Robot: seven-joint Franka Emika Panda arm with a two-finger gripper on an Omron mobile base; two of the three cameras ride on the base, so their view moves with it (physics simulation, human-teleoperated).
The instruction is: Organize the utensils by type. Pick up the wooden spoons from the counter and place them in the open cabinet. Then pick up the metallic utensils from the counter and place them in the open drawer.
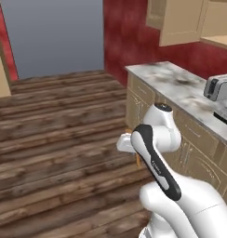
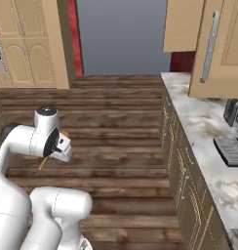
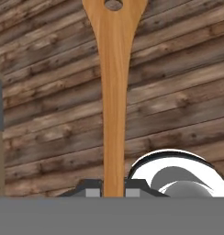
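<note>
One wooden spoon [image 3: 114, 92] is clamped in the pincer [image 3: 113, 189].

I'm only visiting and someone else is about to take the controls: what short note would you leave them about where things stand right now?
Gripper: shut on a wooden spoon, held out over the wood floor, away from the counter.
Open cabinet: above the counter; the frames show only part of its inside.
Done: one wooden spoon picked up.
Left: carry it to the open cabinet, then the other utensils. I cannot see them, or the drawer, from here.
</note>
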